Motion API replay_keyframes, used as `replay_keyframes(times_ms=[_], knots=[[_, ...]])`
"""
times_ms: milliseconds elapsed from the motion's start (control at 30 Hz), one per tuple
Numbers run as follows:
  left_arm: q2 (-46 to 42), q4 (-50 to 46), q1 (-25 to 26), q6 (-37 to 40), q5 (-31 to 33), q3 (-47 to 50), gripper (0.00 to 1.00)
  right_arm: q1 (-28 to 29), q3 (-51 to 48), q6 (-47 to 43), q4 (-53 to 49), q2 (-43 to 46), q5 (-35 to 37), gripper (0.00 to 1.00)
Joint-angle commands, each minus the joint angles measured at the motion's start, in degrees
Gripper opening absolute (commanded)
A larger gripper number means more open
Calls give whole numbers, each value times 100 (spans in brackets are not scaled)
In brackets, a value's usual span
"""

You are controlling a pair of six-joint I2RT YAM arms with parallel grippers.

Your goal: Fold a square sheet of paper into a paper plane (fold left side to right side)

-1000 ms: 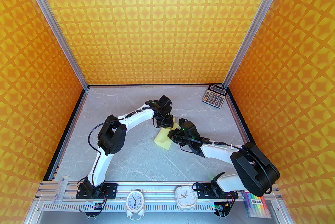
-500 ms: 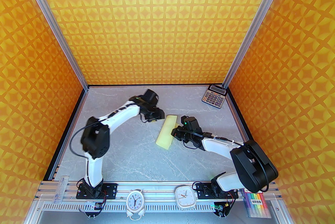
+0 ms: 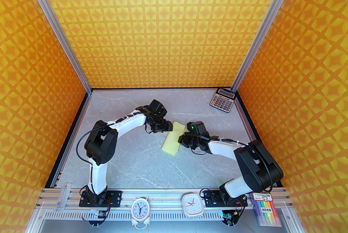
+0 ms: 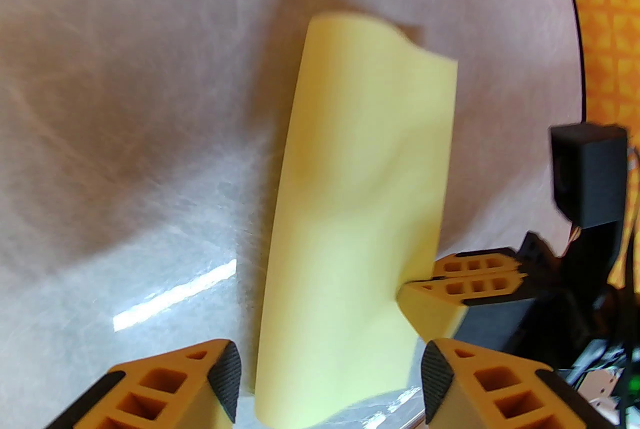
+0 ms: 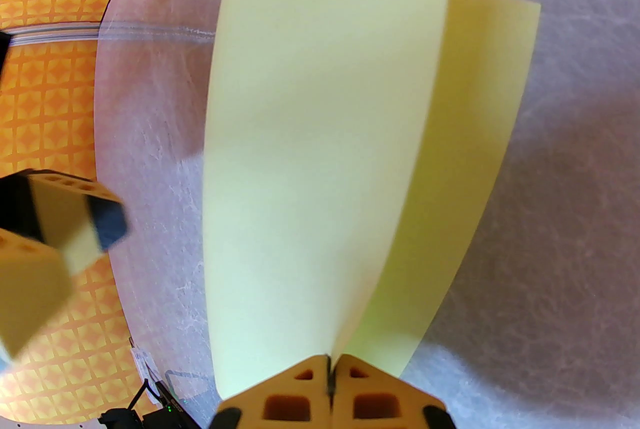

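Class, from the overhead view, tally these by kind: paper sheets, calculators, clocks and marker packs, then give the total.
Pale yellow folded paper sheet: 1
Grey desk calculator: 1
White alarm clocks: 2
Pack of coloured markers: 1
Total: 5

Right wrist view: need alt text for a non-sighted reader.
The shut right end effector pinches the near edge of the pale yellow sheet of paper, folded over, its upper layer bowed above the lower one. Grey table lies beneath.

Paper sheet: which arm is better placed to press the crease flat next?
Left, probably: the left gripper is open and free at the sheet's far end, while the right gripper is shut on its loose edges.
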State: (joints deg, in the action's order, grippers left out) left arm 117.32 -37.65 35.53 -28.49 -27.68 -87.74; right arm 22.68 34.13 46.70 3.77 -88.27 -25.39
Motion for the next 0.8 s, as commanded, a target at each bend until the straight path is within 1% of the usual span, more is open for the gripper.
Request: replay_keyframes(times_ms=[0, 100, 200, 267, 300, 333, 400, 500, 600, 667, 700, 767], knots=[[320, -117, 41, 420, -283, 3, 65, -35, -93, 63, 161, -41, -123, 0], [451, -88, 63, 454, -377, 7, 65, -35, -99, 60, 171, -50, -169, 0], [450, 23, 110, 484, -550, 5, 72, -35, -107, 45, 153, -28, -169, 3], [450, 64, 128, 492, -597, 3, 71, -35, -108, 34, 150, -18, -180, 5], [478, 39, 130, 517, -598, 8, 70, -35, -110, 30, 143, -9, -185, 14], [520, 7, 132, 536, -598, -145, 70, -35, -86, 16, 106, -1, -190, 26], [601, -15, 139, 560, -599, -155, 68, -35, -40, -60, -60, 72, -158, 29], [677, -45, 147, 598, -552, -125, 62, -41, 21, -199, -379, 287, -20, 35], [663, -50, 156, 590, -407, -77, 59, -107, 15, -259, -613, 512, 76, 49], [628, -52, 156, 573, -340, -59, 58, -195, -7, -258, -699, 623, 118, 51], [610, -51, 170, 564, -300, -59, 58, -245, -20, -249, -719, 657, 132, 54], [586, -71, 189, 547, -197, -59, 58, -330, -29, -240, -703, 638, 112, 55]])
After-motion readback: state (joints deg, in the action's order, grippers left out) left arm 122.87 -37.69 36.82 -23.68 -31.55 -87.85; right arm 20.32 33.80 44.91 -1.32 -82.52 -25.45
